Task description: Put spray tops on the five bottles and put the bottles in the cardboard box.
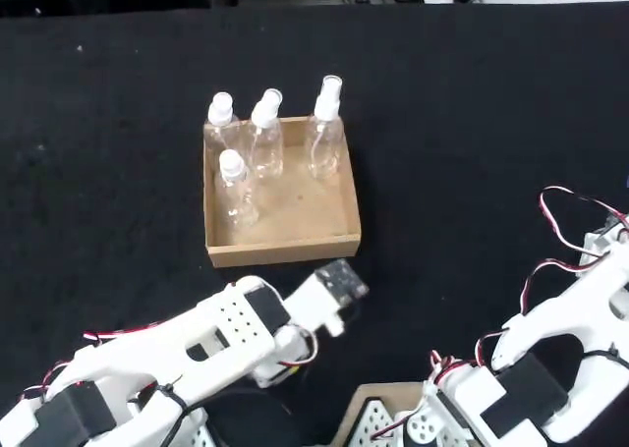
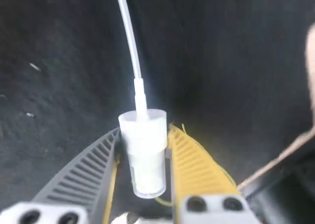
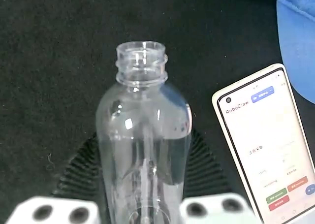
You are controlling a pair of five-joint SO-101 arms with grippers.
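Already four capped bottles (image 1: 267,147) far-side in cardboard box (image 1: 285,249)

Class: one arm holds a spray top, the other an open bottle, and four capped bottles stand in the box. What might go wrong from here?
1. The spray top in the left gripper has a long tube that may bend or miss the narrow neck of the bottle in the right gripper.
2. The four capped bottles stand close together in the cardboard box; setting the fifth in might tip one.
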